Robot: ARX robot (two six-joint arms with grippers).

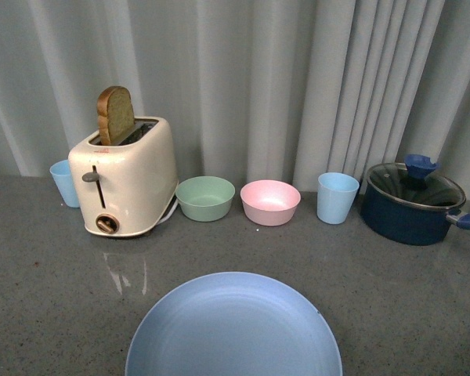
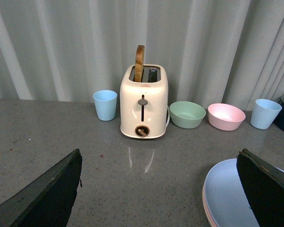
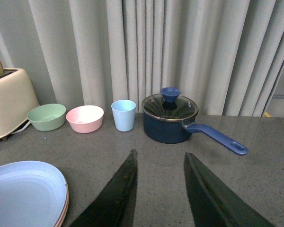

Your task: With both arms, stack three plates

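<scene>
Plates sit stacked at the near edge of the grey worktop (image 1: 47, 298), the light blue plate (image 1: 233, 329) on top, with a pink rim (image 3: 65, 208) showing just under it in the wrist views; a third plate cannot be made out clearly. Neither arm touches the stack.

The left gripper (image 2: 158, 189) hangs above the worktop with its jaws spread wide apart and nothing between them; the stack lies near its right finger. The right gripper (image 3: 158, 189) hovers to the right of the stack, its jaws apart too and holding nothing, bare worktop between them.

Along the far side, before a pale curtain (image 1: 298, 78), stands a row of things. At far left a light blue cup (image 1: 64, 182) is just beside a cream toaster (image 1: 125, 176) with 1 slice of bread (image 1: 115, 114) sticking up from its slot. To the right come a green bowl (image 1: 205, 197), a pink bowl (image 1: 270, 201) and a second light blue cup (image 1: 337, 197). At far right is a dark blue saucepan (image 1: 411, 205) with a glass lid on it, its handle pointing right.
</scene>
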